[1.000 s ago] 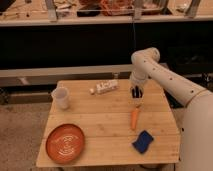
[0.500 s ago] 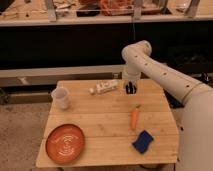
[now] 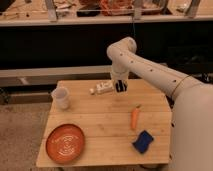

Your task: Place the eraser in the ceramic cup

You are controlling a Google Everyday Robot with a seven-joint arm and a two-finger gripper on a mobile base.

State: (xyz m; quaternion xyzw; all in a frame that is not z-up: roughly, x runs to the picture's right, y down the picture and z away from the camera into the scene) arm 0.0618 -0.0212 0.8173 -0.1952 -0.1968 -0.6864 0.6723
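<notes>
My gripper hangs over the back middle of the wooden table, just right of a white bottle-like object. It is shut, and the small dark block at its tip looks like the eraser, held above the tabletop. The ceramic cup is small, white and upright near the table's back left corner, well to the left of the gripper. The white arm reaches in from the right.
An orange plate lies at the front left. A carrot lies right of centre, with a blue rumpled sponge in front of it. A dark shelf unit with clutter on top runs behind the table.
The gripper has swung left along the back of the table, from above the carrot to beside the white bottle-like object. Everything on the table has stayed in place.
</notes>
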